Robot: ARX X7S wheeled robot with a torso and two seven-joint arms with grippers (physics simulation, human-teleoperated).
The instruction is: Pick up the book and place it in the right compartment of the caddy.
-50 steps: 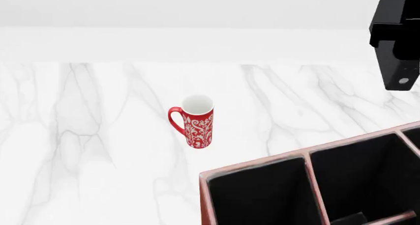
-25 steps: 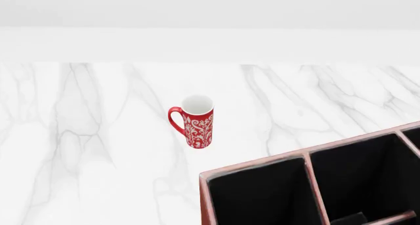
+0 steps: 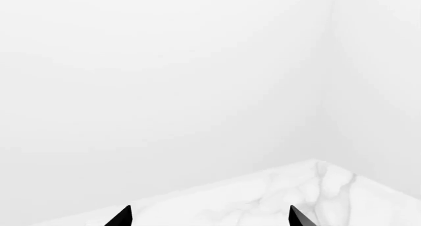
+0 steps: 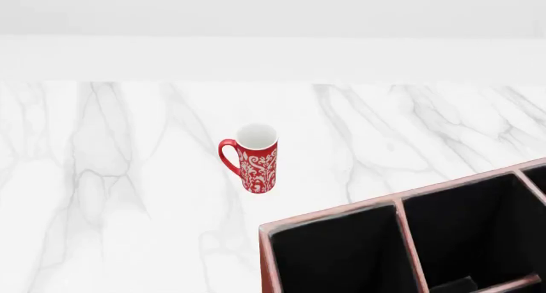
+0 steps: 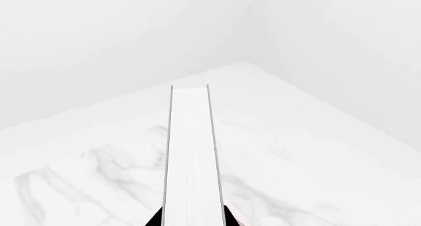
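In the right wrist view the book (image 5: 191, 157) shows edge-on, its white pages facing the camera, held up above the marble top. My right gripper (image 5: 192, 218) is shut on the book, with black fingers (image 5: 155, 219) pressed against both covers. The caddy (image 4: 333, 215) sits at the head view's lower right, reddish-brown with a pale pink rim and black compartments split by dividers. Neither arm nor the book shows in the head view. My left gripper (image 3: 207, 218) is open, its two black fingertips (image 3: 122, 218) wide apart with nothing between them, above the counter near a wall corner.
A red patterned mug (image 4: 252, 158) stands upright on the marble counter (image 4: 128, 178), left of and beyond the caddy. A white wall runs along the counter's far edge. The caddy's right side runs out of the head view.
One second ago a black part of the right arm showed at the head view's upper right; it has left the view. The mug and caddy have not moved.
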